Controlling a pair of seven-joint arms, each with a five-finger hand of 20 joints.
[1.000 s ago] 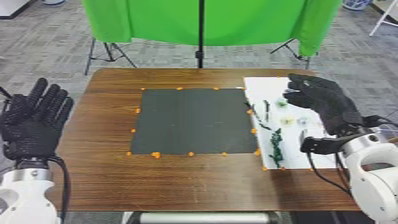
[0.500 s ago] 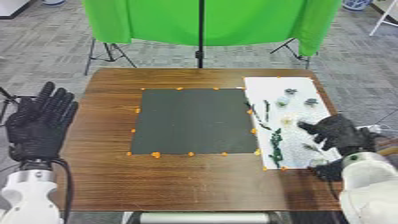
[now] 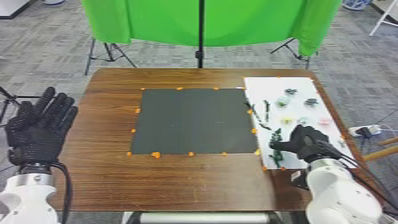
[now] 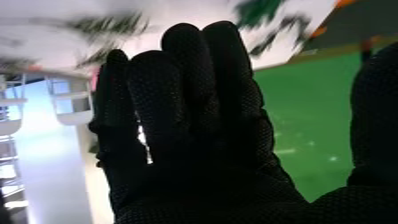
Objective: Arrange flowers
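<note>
- Flowers (image 3: 286, 120) in soft colours lie scattered on the white sheet (image 3: 266, 86), on the right side of the table (image 3: 98, 185). The head view gives their layout: two dark blue-grey blooms (image 3: 311, 102) and a pale green one (image 3: 282, 102) toward the far end, then a yellow, a whitish (image 3: 303, 120) and a pink one (image 3: 324, 121) nearer.
- Dark twigs (image 3: 266, 106) and a leafy green stem (image 3: 276, 145) lie along the sheet's left side, close to the dark grey panel (image 3: 194, 120), with orange marks (image 3: 155, 155) around its edges.
- The right hand (image 3: 308, 142) is over the near part of the sheet, just beside the green stem; whether it touches the stem I cannot tell.
- From the right wrist view, the right hand (image 4: 213, 165) has its fingers bent and partly curled, gathered fairly close — the thumb stands wide of them, nothing between. Past the fingertips are blurred, feathery grey-green sprigs (image 4: 107, 26) on the sheet, with the green cloth (image 4: 311, 120) behind.
- The left hand (image 3: 37, 132) is off the table's left edge in the head view, fingers straight and slightly fanned — holding nothing.
</note>
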